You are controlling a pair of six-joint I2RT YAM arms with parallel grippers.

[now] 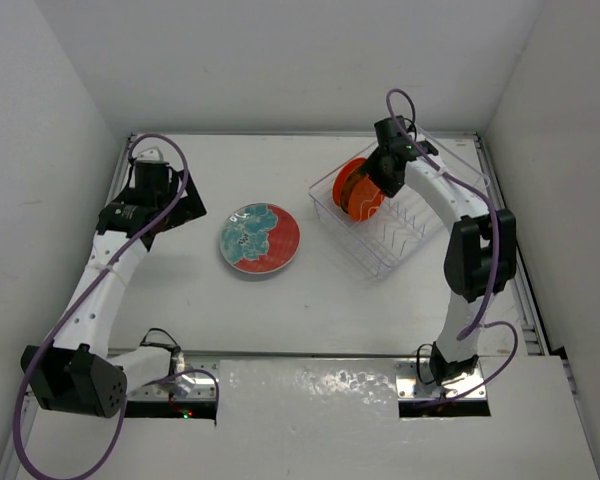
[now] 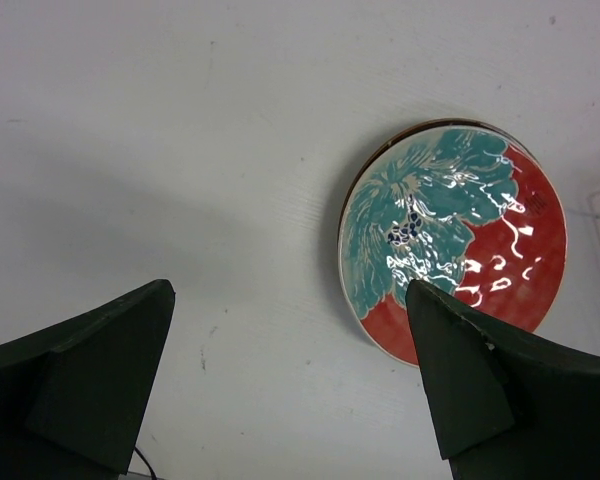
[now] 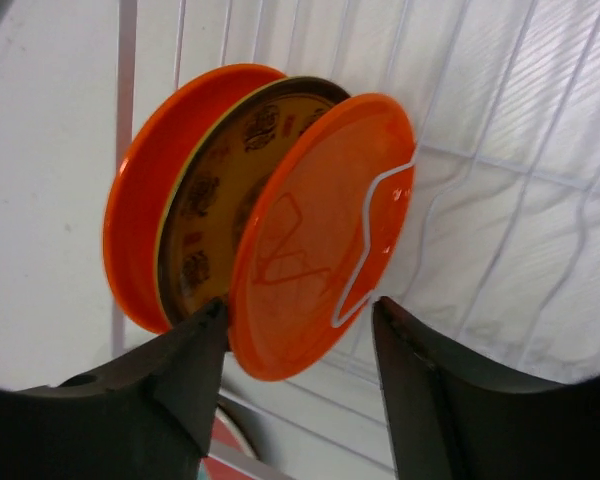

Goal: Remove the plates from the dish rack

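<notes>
The large red plate with the teal-white pattern lies flat on the table, also in the left wrist view. A thin dark edge shows under its rim; the dark teal plate is not plainly in view. In the clear dish rack the plain orange plate stands on edge, with the amber-yellow plate behind it and another orange plate behind that. My right gripper is closing, its fingers on either side of the plain orange plate's lower rim. My left gripper is open and empty, above the table left of the red plate.
White walls close in the table on the left, back and right. The rack's wire tines run to the right of the plates. The left arm stretches along the left side. The right arm arches over the rack's right end.
</notes>
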